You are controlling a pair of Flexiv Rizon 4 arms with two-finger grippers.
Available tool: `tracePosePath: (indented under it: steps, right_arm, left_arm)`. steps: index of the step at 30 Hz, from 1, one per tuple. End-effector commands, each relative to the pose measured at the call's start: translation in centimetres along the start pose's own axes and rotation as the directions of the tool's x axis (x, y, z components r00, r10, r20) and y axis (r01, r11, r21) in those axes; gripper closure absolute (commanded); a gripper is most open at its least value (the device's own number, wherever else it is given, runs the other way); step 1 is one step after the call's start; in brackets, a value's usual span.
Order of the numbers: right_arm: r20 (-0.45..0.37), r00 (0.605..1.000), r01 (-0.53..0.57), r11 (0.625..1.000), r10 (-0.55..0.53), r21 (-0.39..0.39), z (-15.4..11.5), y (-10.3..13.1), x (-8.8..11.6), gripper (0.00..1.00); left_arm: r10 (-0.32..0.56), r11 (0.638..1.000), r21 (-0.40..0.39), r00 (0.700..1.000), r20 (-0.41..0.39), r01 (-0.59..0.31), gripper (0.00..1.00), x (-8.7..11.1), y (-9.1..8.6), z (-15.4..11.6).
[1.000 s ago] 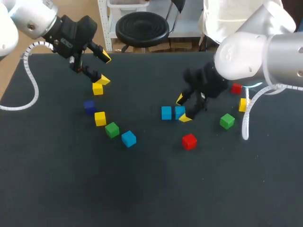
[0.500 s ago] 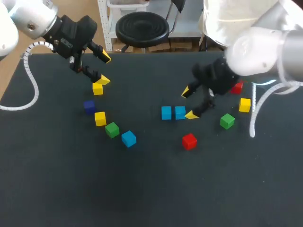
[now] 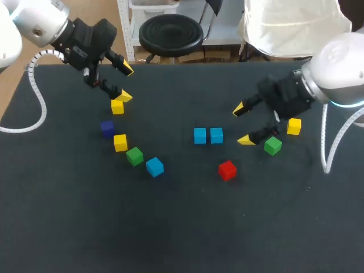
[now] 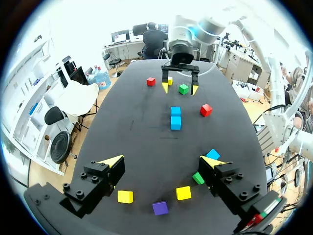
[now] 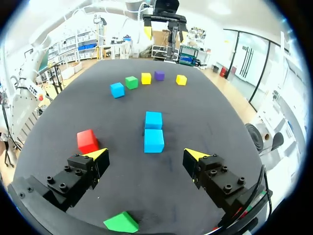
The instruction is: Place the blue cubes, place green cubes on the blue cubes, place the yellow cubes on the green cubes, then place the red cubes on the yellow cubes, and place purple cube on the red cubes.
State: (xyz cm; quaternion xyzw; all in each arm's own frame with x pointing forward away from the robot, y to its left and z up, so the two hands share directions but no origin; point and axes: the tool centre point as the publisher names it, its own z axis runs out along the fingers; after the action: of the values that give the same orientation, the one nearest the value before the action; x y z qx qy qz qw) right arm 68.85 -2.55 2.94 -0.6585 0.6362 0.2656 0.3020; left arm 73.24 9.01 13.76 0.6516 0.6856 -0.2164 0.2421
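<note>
Right gripper (image 3: 243, 124) hangs wide open and empty, green cube (image 3: 273, 146) just right of its near tip; left gripper (image 3: 125, 83), open too, sits far left, well apart

Left gripper (image 3: 125, 83): near tabletop's far left corner, fingers spread wide.
Right gripper (image 3: 242, 124): inward of right edge, fingers spread wide.

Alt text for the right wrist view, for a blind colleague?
The open right gripper hangs over the table; two blue cubes sit one behind the other just ahead, a red cube beside one finger, a green cube under it.
</note>
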Motion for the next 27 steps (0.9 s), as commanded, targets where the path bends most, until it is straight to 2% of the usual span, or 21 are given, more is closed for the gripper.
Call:
tracePosePath:
  steps: [1, 25, 27]
  right_arm:
    - [0.017, 1.000, 0.003, 1.000, -0.003, 0.003, -0.2, 0.4, 0.0, 0.00]
    - [0.026, 1.000, 0.003, 1.000, -0.003, 0.006, -0.3, 0.5, -0.1, 0.00]
    - [0.026, 1.000, 0.003, 1.000, -0.003, 0.006, -0.3, 0.5, -0.1, 0.00]
  left_arm:
    - [-0.002, 1.000, 0.000, 1.000, -0.004, 0.002, 0.00, -0.1, 0.0, 0.0]
    - [-0.002, 1.000, 0.000, 1.000, -0.004, 0.002, 0.00, -0.1, 0.0, 0.0]
    - [-0.001, 1.000, 0.004, 1.000, 0.011, 0.001, 0.00, -0.1, -1.1, -0.3]
